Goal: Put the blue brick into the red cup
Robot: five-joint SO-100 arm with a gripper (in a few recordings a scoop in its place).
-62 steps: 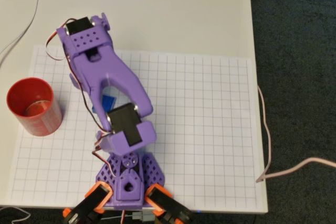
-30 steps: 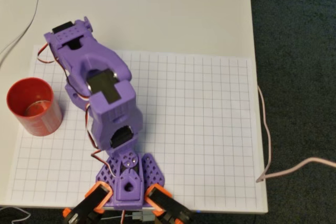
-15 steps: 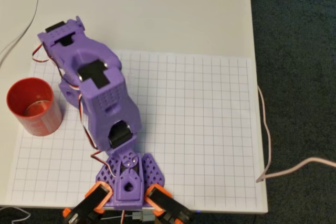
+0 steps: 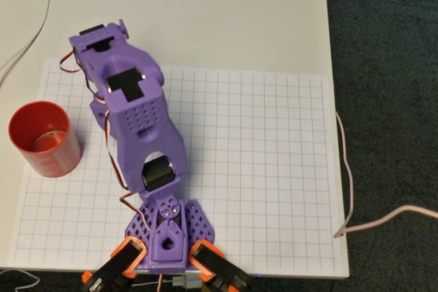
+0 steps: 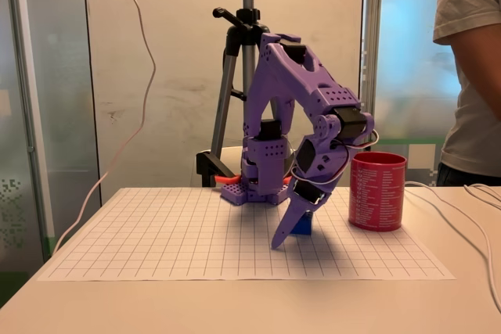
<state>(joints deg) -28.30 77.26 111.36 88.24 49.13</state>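
Fixed view: purple arm (image 5: pixel 286 107) bends forward and down over the grid sheet (image 5: pixel 196 232), gripper (image 5: pixel 296 220) pointing down at the brick (image 5: pixel 304 224). One long finger (image 5: pixel 283 232) slants to the sheet with its tip touching or nearly touching it, just left of the brick; brick sits on the sheet against the gripper, partly hidden. Cannot tell if the fingers are clamped on it or apart. Cup (image 5: pixel 377 191) stands upright right of the brick, near but apart. Person (image 5: pixel 473 68) stands at the right edge behind the table. Overhead view: arm (image 4: pixel 137 121) covers the brick; cup (image 4: pixel 42 139) sits at the sheet's (image 4: pixel 274 169) left edge, left of the arm, nothing inside.
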